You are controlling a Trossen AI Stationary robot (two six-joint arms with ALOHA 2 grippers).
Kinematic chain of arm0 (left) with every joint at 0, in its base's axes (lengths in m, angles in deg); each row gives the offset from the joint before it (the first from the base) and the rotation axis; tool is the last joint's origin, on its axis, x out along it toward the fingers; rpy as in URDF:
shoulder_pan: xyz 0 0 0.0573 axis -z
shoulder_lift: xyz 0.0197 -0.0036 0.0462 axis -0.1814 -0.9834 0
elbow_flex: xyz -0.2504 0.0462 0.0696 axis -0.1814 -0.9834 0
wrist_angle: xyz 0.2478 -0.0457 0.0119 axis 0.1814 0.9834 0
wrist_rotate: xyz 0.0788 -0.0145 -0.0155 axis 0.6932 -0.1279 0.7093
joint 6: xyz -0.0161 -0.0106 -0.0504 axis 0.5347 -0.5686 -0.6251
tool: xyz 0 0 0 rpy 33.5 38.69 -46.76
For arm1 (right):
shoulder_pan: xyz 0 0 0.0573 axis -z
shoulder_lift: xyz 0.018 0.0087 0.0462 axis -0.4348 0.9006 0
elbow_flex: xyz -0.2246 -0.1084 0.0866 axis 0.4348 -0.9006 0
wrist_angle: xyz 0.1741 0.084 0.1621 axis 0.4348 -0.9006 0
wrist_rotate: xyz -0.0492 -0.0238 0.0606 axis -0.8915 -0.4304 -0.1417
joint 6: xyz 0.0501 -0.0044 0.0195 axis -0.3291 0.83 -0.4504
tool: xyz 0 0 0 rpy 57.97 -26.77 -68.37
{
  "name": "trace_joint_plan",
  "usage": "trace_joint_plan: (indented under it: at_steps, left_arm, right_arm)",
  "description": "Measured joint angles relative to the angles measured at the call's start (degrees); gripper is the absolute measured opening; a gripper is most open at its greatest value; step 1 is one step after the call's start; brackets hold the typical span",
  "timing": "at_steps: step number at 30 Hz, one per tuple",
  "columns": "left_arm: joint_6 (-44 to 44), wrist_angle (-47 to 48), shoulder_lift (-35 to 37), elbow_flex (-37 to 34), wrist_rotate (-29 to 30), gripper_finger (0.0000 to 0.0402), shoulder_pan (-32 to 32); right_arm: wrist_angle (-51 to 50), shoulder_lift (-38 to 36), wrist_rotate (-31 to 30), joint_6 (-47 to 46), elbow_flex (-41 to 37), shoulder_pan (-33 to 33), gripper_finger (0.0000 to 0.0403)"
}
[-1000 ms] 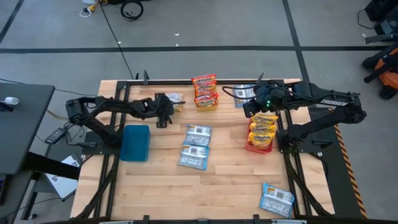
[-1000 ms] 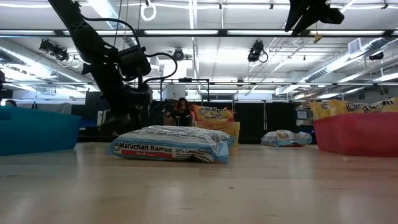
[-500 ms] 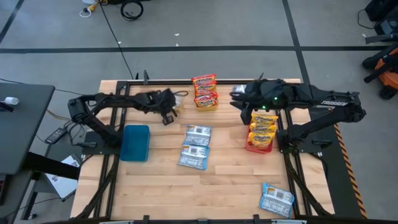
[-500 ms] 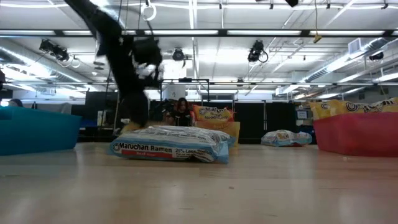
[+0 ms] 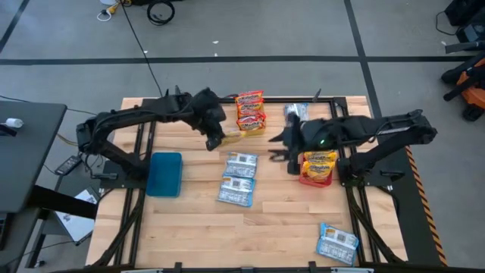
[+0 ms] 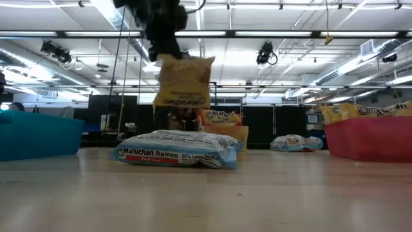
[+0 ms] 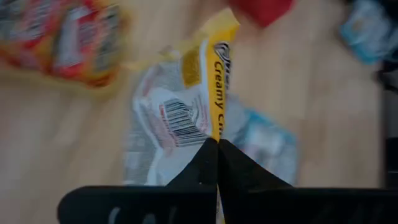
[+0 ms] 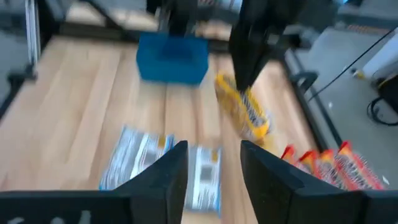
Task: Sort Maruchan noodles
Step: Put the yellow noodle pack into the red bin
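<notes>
My left gripper [image 5: 217,139] is shut on a yellow-orange Maruchan packet [image 6: 185,80], which hangs over the far middle of the table. My right gripper [image 5: 282,154] stands open with nothing between its fingers, just left of the red bin [image 5: 307,180], which holds yellow packets [image 5: 320,163]. Two blue-and-white packets [image 5: 241,163] [image 5: 236,190] lie flat at the table's middle. Another blue-and-white one [image 5: 337,243] lies near the front right. Red-and-white packets [image 5: 250,112] are stacked at the far middle. My left gripper pinches the yellow-orange packet by its upper edge [image 7: 213,132] between the two shut fingers, which come from above pointing down. The packet hangs below the fingers, tilted a little, and is lifted clear of the table and of the blue-and-white packets beneath it.
A blue bin [image 5: 165,173] stands at the left. A further blue-and-white packet [image 5: 295,112] lies at the far right, behind my right arm. Bare wood spreads across the near middle of the table [image 5: 227,235].
My left gripper has shut on the yellow-orange packet at the far left, lifted it clear of the table and carried it toward the table's right. My right gripper has swung from near the blue-and-white packet at the far right toward the table's left and near edge.
</notes>
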Motion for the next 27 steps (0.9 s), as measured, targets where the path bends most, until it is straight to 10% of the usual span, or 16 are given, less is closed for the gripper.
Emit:
trace_joint_plan:
  at_steps: [6, 13, 19, 27]
  left_arm:
    - [-8.14, -13.09, -0.02, 0.04, 0.85, 0.0001, 8.84]
    - [-14.39, -32.77, 1.2, 0.06, 4.75, 0.0001, 14.88]
    - [-14.42, -47.93, 1.2, 0.08, 3.49, 0.0001, 16.75]
    - [-15.2, -64.12, 1.18, 0.08, -0.08, 0.0001, 16.67]
  right_arm:
    - [-8.05, 0.04, 0.04, -4.85, -2.32, -1.8, 0.0169]
    - [3.93, -16.9, -2.67, -11.18, -20.53, -5.49, 0.0165]
    - [25.8, -26.59, -3.37, -14.67, -37.87, -5.34, 0.0183]
    - [65.44, -20.64, 1.53, -10.45, -48.83, -3.38, 0.026]
